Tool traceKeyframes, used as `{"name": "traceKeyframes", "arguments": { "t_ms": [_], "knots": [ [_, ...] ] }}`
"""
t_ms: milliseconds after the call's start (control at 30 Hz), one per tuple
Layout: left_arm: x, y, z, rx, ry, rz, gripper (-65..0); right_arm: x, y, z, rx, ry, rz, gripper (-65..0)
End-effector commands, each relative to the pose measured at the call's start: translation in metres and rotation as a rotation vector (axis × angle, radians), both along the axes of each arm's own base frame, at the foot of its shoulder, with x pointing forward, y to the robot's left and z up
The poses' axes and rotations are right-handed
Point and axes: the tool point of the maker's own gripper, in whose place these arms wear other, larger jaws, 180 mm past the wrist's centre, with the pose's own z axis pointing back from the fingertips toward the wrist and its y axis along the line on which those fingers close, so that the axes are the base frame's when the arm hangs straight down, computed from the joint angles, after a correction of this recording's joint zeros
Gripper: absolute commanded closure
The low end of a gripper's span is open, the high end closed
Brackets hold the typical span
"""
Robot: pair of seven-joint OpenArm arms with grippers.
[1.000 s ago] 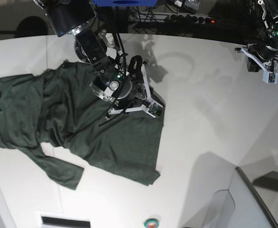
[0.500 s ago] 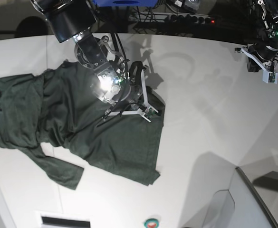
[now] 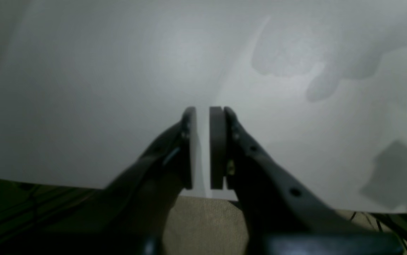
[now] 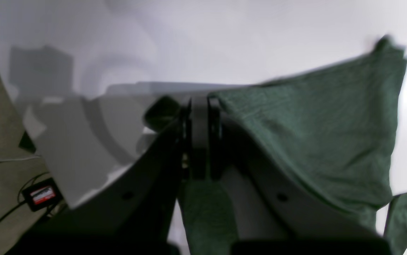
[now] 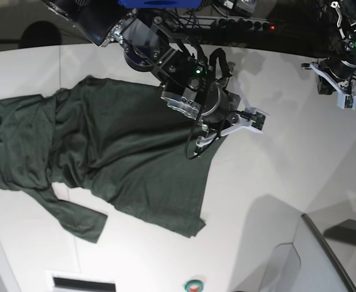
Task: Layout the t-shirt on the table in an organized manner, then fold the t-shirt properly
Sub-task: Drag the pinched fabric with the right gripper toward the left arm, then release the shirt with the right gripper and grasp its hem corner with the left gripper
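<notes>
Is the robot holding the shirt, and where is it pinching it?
Yes. The right gripper is shut on the shirt, pinching its edge. The left gripper holds nothing.

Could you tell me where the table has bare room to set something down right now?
The table is bare between the t-shirt and the left gripper. The side under the shirt and the right gripper, clamped on its edge, is crowded.
</notes>
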Motion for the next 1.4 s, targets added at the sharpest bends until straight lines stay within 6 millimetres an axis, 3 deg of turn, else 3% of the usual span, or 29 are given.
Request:
{"name": "traceKeyframes", "arguments": {
  "t_ms": [0, 100, 233, 300, 367, 433, 500, 533, 600, 633, 733, 833, 933, 1067, 1167, 1233, 1367],
  "knots": [
    [0.007, 0.005, 0.011, 0.017, -0.037, -0.007, -7.2, 0.006, 0.013, 0.018, 0.057, -0.026, 0.008, -0.3],
    [0.008, 0.004, 0.011, 0.015, -0.038, -0.008, -7.2, 0.004, 0.019, 0.022, 0.097, 0.007, 0.017, -6.8],
    [0.01, 0.003, 0.013, 0.019, -0.045, -0.013, -7.2, 0.015, -0.003, 0.022, 0.057, 0.019, -0.053, -29.1],
    [0.014, -0.004, 0.012, 0.01, -0.046, -0.034, -7.2, 0.027, -0.035, 0.023, 0.01, 0.005, -0.113, -34.4],
    [0.026, -0.019, 0.012, -0.002, -0.058, -0.076, -7.1, 0.037, -0.069, 0.034, 0.022, -0.027, -0.195, -31.7],
    [0.034, -0.033, 0.011, -0.017, -0.065, -0.112, -6.6, 0.055, -0.12, 0.045, 0.027, -0.067, -0.328, -28.1],
    [0.047, -0.065, 0.01, -0.049, -0.081, -0.183, 0.0, 0.067, -0.185, 0.041, -0.009, -0.075, -0.491, -22.5],
    [0.052, -0.081, 0.011, -0.063, -0.091, -0.221, 0.0, 0.07, -0.216, 0.037, -0.029, -0.071, -0.569, -17.9],
    [0.066, -0.126, 0.015, -0.108, -0.119, -0.317, 0.0, 0.072, -0.287, 0.028, -0.07, -0.059, -0.752, -2.6],
    [0.074, -0.154, 0.017, -0.135, -0.135, -0.375, 0.0, 0.07, -0.318, 0.024, -0.076, -0.058, -0.835, 0.0],
    [0.084, -0.227, 0.018, -0.229, -0.156, -0.517, 0.0, 0.062, -0.392, 0.013, -0.064, -0.08, -1.033, -2.3],
    [0.089, -0.297, 0.019, -0.324, -0.161, -0.641, 0.0, 0.045, -0.449, -0.01, -0.073, -0.044, -1.189, -0.6],
    [0.096, -0.339, 0.0, -0.388, -0.11, -0.666, 0.0, 0.037, -0.475, -0.041, -0.085, 0.029, -1.244, -0.6],
    [0.106, -0.328, -0.046, -0.311, 0.009, -0.548, 0.0, 0.034, -0.501, -0.072, -0.05, 0.081, -1.312, -0.6],
    [0.107, -0.309, -0.056, -0.265, 0.035, -0.525, 0.0, 0.034, -0.526, -0.08, -0.013, 0.096, -1.394, -0.6],
    [0.104, -0.286, -0.064, -0.221, 0.06, -0.521, 0.0, 0.028, -0.544, -0.087, -0.005, 0.12, -1.444, -0.6],
    [0.085, -0.246, -0.077, -0.153, 0.117, -0.517, 0.0, 0.018, -0.566, -0.101, 0.007, 0.15, -1.494, -0.6]
  ]
}}
